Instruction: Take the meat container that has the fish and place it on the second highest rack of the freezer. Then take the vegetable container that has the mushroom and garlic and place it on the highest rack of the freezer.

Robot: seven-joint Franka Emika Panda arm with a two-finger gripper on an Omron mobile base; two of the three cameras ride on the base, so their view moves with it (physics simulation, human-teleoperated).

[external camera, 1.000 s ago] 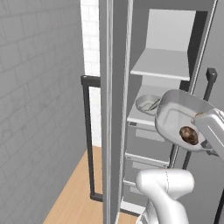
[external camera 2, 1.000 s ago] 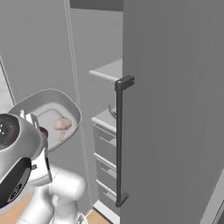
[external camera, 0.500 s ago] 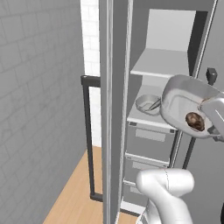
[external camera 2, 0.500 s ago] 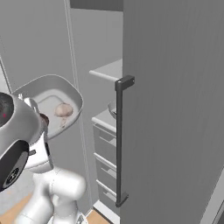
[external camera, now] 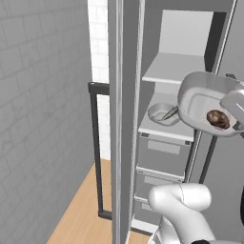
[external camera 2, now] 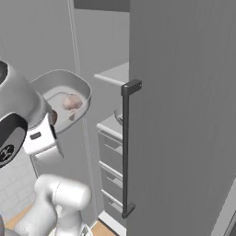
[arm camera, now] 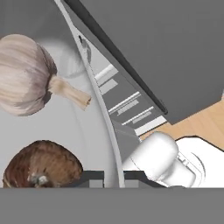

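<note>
- Pale tiled wall [external camera: 43, 95] stood to the left, with wood floor [external camera: 81, 209] below; no brand, label or writing could be read anywhere.
- One freezer [external camera: 126, 119] stood open, its door [external camera 2: 184, 115] carrying one long dark bar handle [external camera 2: 125, 152]; two shelf boards and three grey drawers [external camera: 162, 155] showed inside.
- One container with the fish [external camera: 164, 113] sat on the second highest rack [external camera: 157, 129], above the drawers; the highest rack [external camera: 174, 71] lay bare.
- One vegetable container [external camera: 205, 107] was held tilted in the air in front of the shelves, near both racks but resting on neither; it held one mushroom [arm camera: 41, 164] and one garlic [arm camera: 26, 74], lying apart.
- One gripper [arm camera: 113, 177] had its fingers pinched tight on the container's rim.
</note>
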